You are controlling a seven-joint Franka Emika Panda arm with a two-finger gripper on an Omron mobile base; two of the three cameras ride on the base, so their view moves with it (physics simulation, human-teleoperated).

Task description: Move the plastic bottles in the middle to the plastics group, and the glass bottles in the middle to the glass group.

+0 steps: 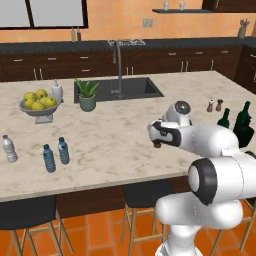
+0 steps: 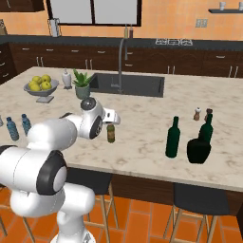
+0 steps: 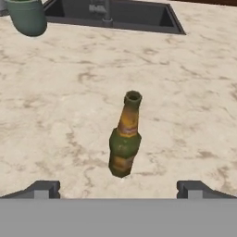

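The green bottle [image 3: 125,139] with orange-yellow labels stands upright on the marble counter, and my gripper [image 3: 118,190] hovers just above it, open, with a fingertip [image 3: 42,189] on each side and nothing held. From the right base view the gripper [image 2: 111,121] hangs over the same green bottle [image 2: 111,133]. The tall slim green wine bottle [image 2: 173,137] stands alone to the right. Beyond it are the squat green bottle [image 2: 198,150] and a tall-necked one [image 2: 207,127]. At the far left, two blue-tinted bottles [image 1: 48,158] [image 1: 63,150] stand near the clear white-capped bottle [image 1: 9,148].
Salt and pepper shakers [image 2: 197,114] stand behind the green bottles. A potted plant [image 1: 87,95], a lemon bowl [image 1: 40,104] and a white dispenser [image 1: 57,91] sit by the sink [image 1: 120,90]. Stools stand below the counter's front edge.
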